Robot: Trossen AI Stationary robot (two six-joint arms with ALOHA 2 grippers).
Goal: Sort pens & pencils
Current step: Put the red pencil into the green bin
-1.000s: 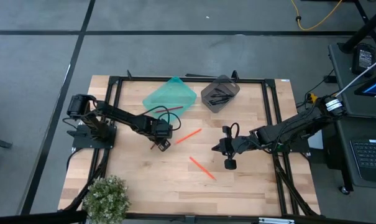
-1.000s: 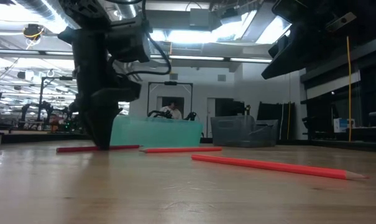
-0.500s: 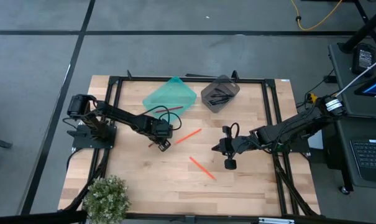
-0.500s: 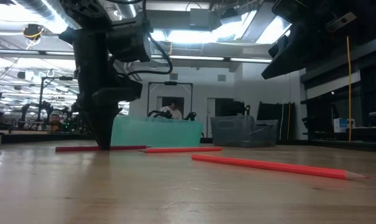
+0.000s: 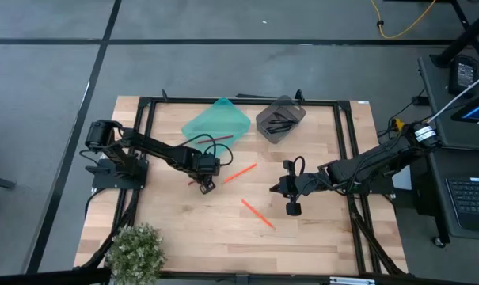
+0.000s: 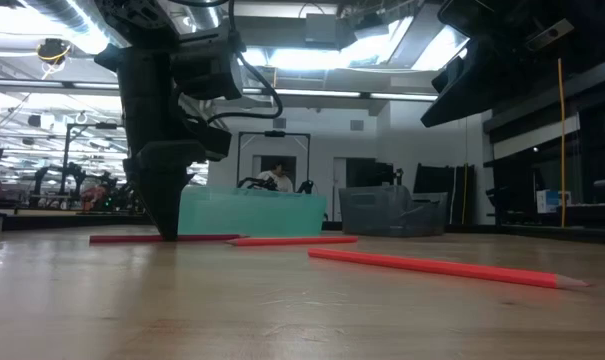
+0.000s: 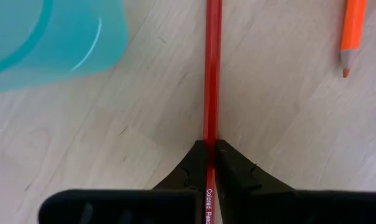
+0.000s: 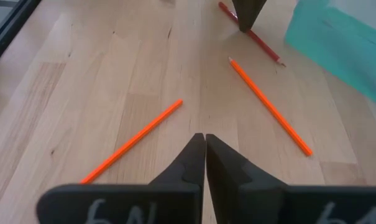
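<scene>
pinching a dark red pencil [image 7: 211, 74] on the table — left gripper [image 7: 211, 163] jaws, right gripper [image 8: 204, 155] jaws pressed together

1. The dark red pencil [image 7: 211, 74] carries small white lettering along its barrel, reading "Colored" and then the start of a further word that runs off the picture's edge; this print sits right between the fingertips of the left gripper [image 7: 211, 149], which are closed on the pencil
2. The body of the right gripper [image 8: 204, 144], behind its two touching fingertips, bears pale handwritten marks that look like "6" and "6N"; they are cut off by the picture's edge and cannot be read with certainty
3. No other text, brand or number is legible in the high or low views
</scene>
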